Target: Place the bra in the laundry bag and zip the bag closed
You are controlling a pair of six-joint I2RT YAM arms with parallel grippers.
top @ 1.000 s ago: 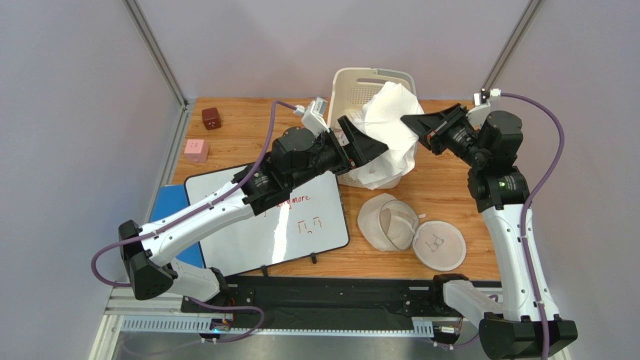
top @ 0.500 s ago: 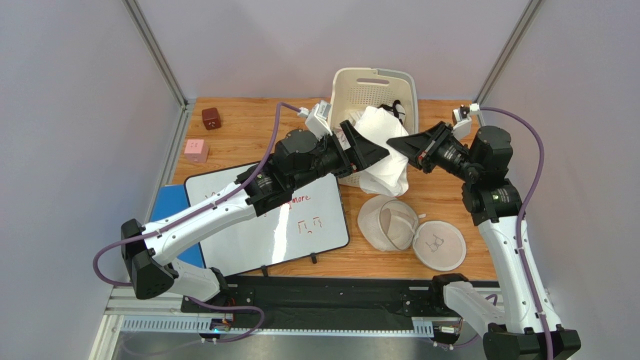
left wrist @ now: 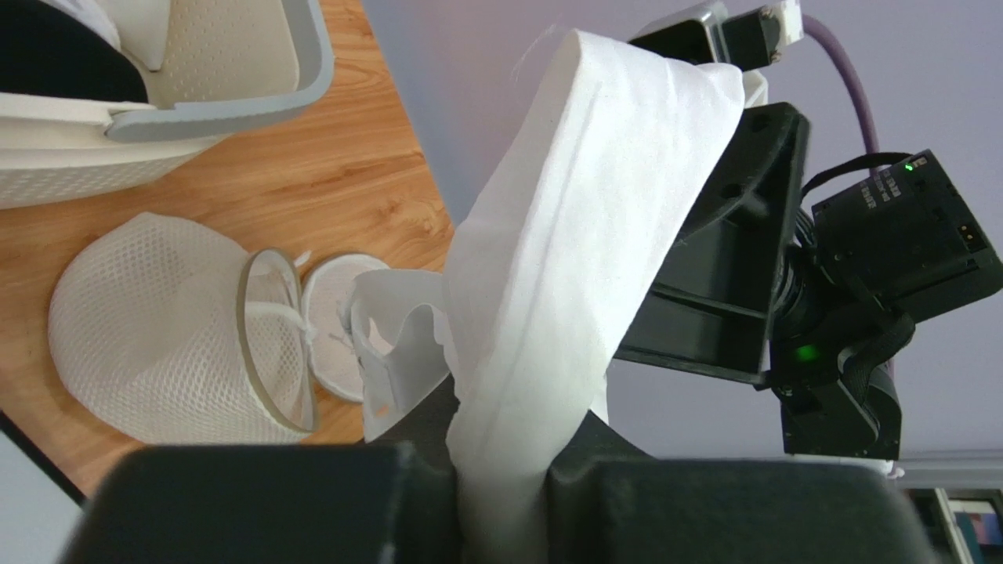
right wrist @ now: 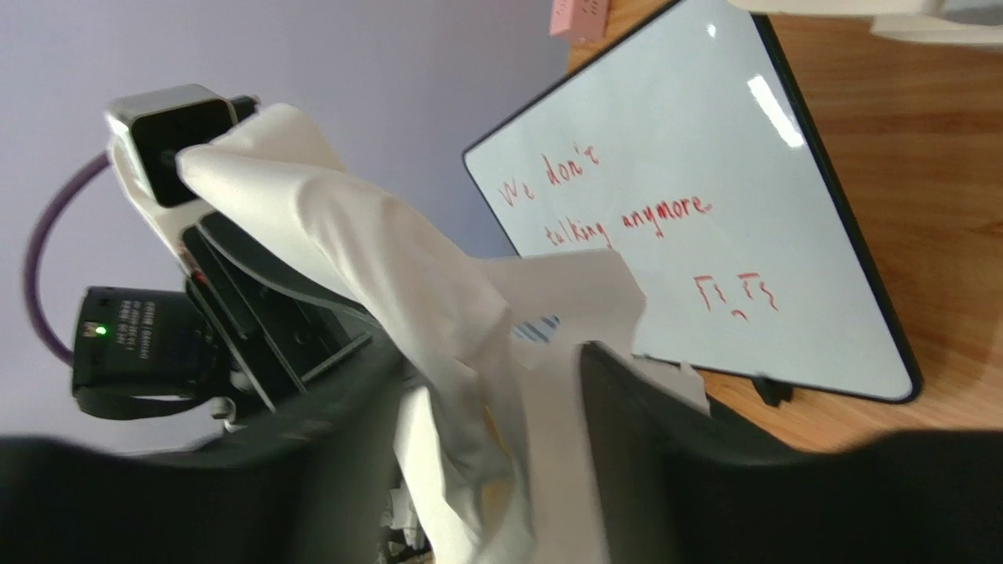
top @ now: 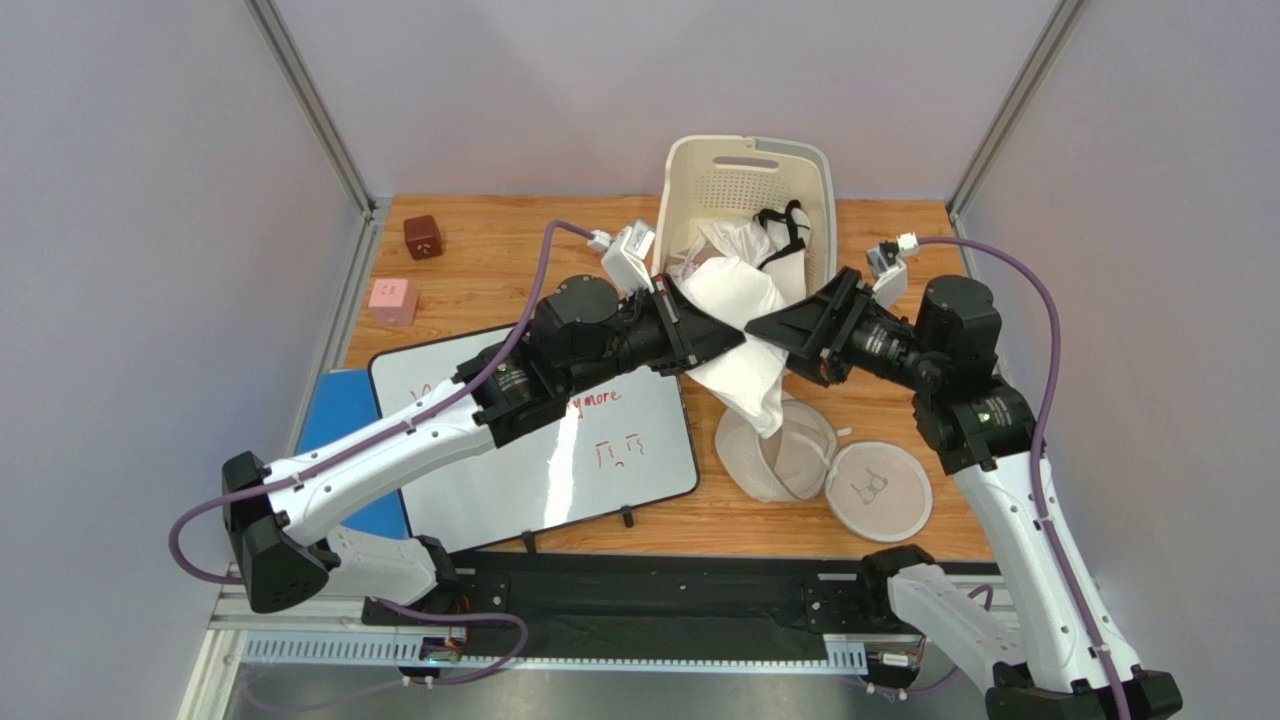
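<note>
— Well, what takes up the most room?
— A wooden surface (top: 496,270), with a whiteboard (top: 511,488) lying on its left part and a blue pad (top: 343,413) showing from under the board's left edge. At the far side stands a cream basket (top: 747,149) holding a white cloth (top: 718,243) and a black-strapped garment (top: 784,225).
— And the bag?
— The bag (top: 774,450) lies open on the surface, right of the whiteboard and in front of the basket. Its two mesh halves sit side by side, touching.
— Where is the bra?
— The bra (top: 747,368) is up in the air between both arms, just in front of the basket. From overhead its lower end hangs over the bag's far edge; whether it touches the mesh I cannot tell.
— Who has it?
— The left pincer (top: 729,327) is clenched on it: its own camera shows the fabric rising out of a tight slit between the fingers. The right pincer (top: 763,324) faces it, tips close together, with its fingers parted and the fabric running loosely through the gap.
— Anything small?
— A pink cube (top: 392,299) and a brown cube (top: 424,236), apart from each other near the far left corner.
</note>
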